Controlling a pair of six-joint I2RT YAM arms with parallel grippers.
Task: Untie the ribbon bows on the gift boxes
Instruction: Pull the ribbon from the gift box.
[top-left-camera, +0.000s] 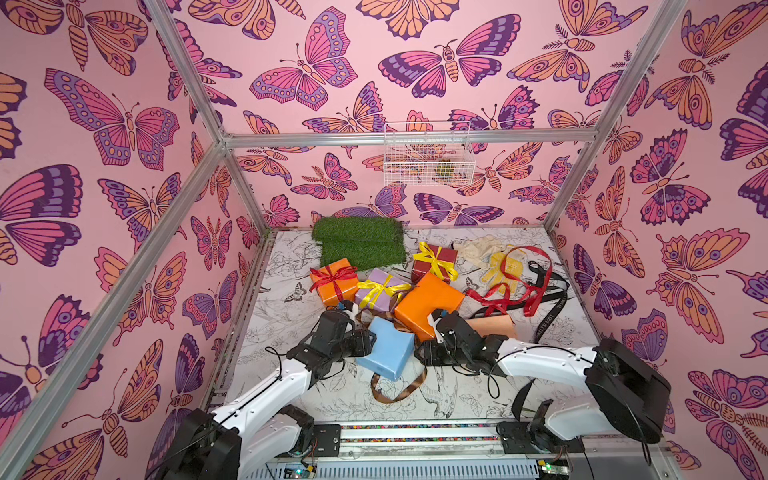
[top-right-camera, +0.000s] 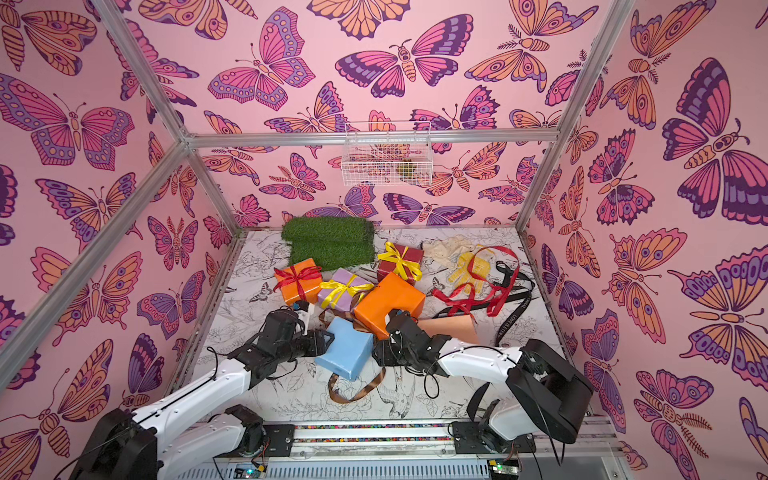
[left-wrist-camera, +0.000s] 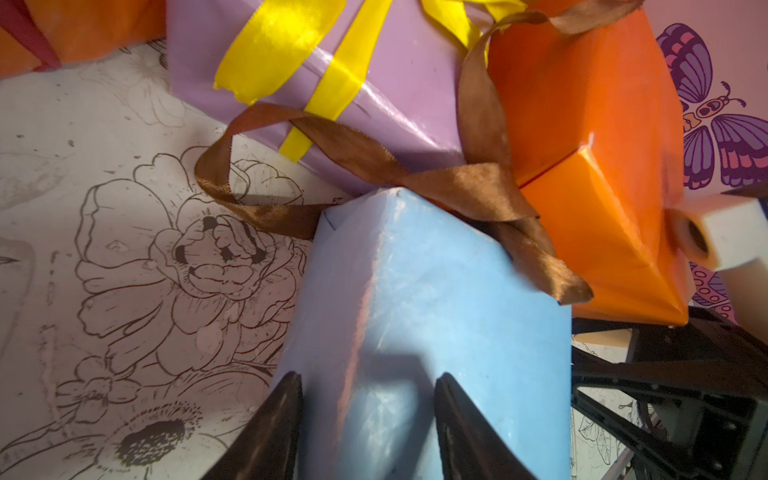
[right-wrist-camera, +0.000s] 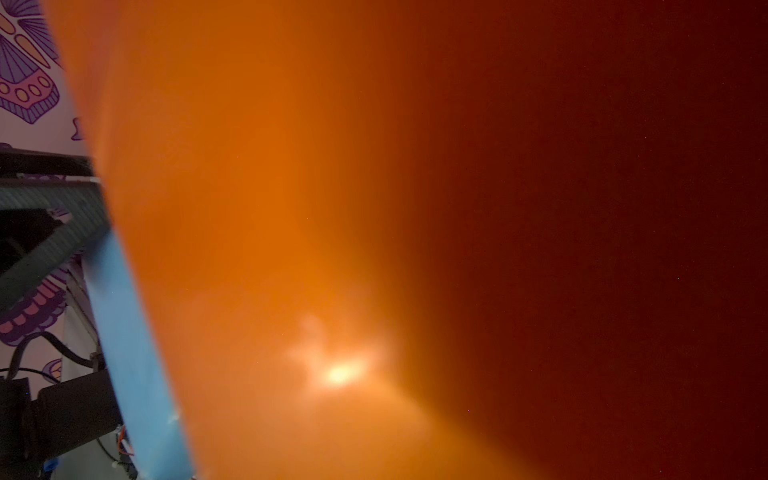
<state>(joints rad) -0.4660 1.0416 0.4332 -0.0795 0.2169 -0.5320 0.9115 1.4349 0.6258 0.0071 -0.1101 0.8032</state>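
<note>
Top view: left pincer (top-left-camera: 371, 338) is part open over the left side of the pale blue glossy paper-wrapped box (top-left-camera: 390, 353). The box sits mid-table (top-left-camera: 291, 328), with its long axis running from the left arm toward the large orange glossy paper-wrapped box (top-left-camera: 430, 303). The brown satin ribbon (top-left-camera: 397, 392) is slack. One loop lies on the table by the box's near end; the rest is squeezed between the blue and orange boxes. Right pincer (top-left-camera: 434, 322) sits against the orange box's near face. Its jaws are part open. Tied bows: red satin bow (top-left-camera: 332, 276), yellow satin bow on the lilac box (top-left-camera: 380, 286), yellow satin bow on the dark red box (top-left-camera: 434, 257).

Left wrist: black fingers (left-wrist-camera: 274, 428) are part open over the blue box. The ribbon crosses the box's far corner, straight ahead of the pincer, with a cut end lying on the top face. Can't tell if that crossing is knotted.

Right wrist: blurred orange fills the lens, with a blue strip at the edge. No jaws or ribbon in view.

Call: the free end lies beyond the left pincer along the box axis. The right arm is nearer, so the pull is its job.
</note>
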